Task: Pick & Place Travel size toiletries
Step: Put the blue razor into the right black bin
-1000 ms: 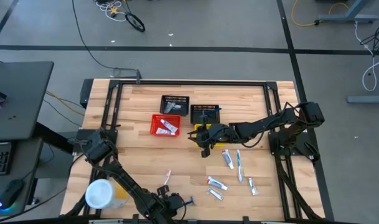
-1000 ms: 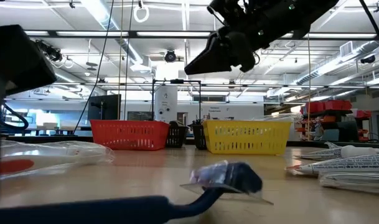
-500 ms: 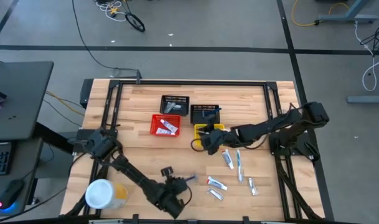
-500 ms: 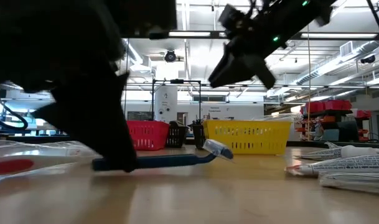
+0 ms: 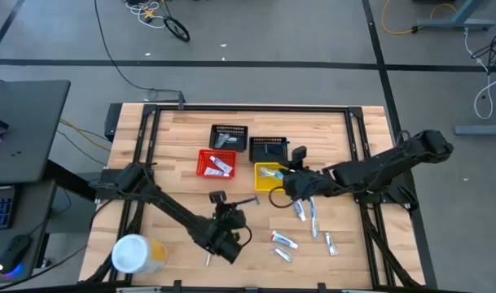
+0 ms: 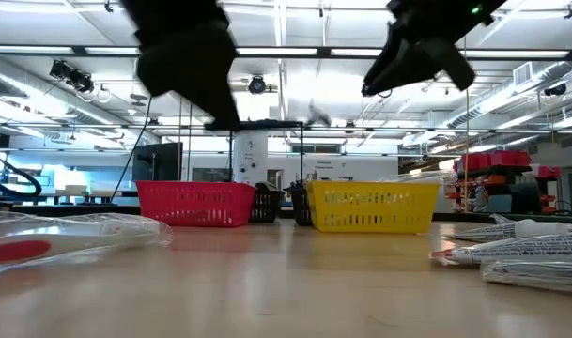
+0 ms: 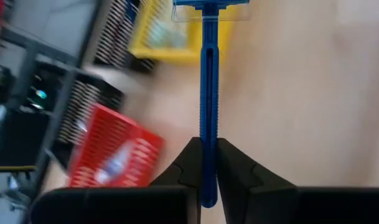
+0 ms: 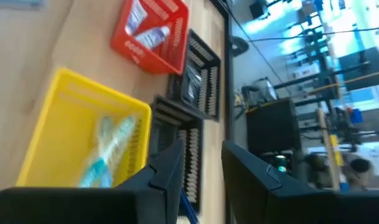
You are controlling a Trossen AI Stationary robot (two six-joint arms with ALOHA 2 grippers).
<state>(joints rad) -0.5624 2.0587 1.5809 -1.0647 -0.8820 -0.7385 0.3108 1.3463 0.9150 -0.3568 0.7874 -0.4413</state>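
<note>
My left gripper (image 7: 208,163) is shut on a dark blue razor (image 7: 209,81) and holds it above the table's middle (image 5: 246,199); the low view shows the razor (image 6: 267,122) high over the board. My right gripper (image 8: 201,168) stands open with nothing between its fingers, in the air just right of the yellow basket (image 5: 268,174). That basket holds a white-blue toothbrush (image 8: 108,146). Small white tubes lie in the red basket (image 5: 217,163). More tubes and toothbrushes (image 5: 305,210) lie flat on the wood at the near right. My left gripper pinches the razor's handle near its free end (image 7: 208,146) between its two fingers. The handle runs straight out ahead of the fingers, with the razor's head (image 7: 211,9) at the far end. The razor is lifted clear of the table and about level.
Two black mesh baskets (image 5: 229,137) (image 5: 269,148) stand behind the red and yellow ones. A large white-and-yellow canister (image 5: 133,254) stands at the near left corner. Loose tubes (image 5: 283,239) (image 5: 330,243) lie near the front right. Bare wood lies at the centre left.
My left gripper has taken the razor from the table near the front edge, lifted it clear and carried it up and toward the far edge, rolling its wrist. My right gripper has risen and drawn back from the yellow basket toward the table's right.
</note>
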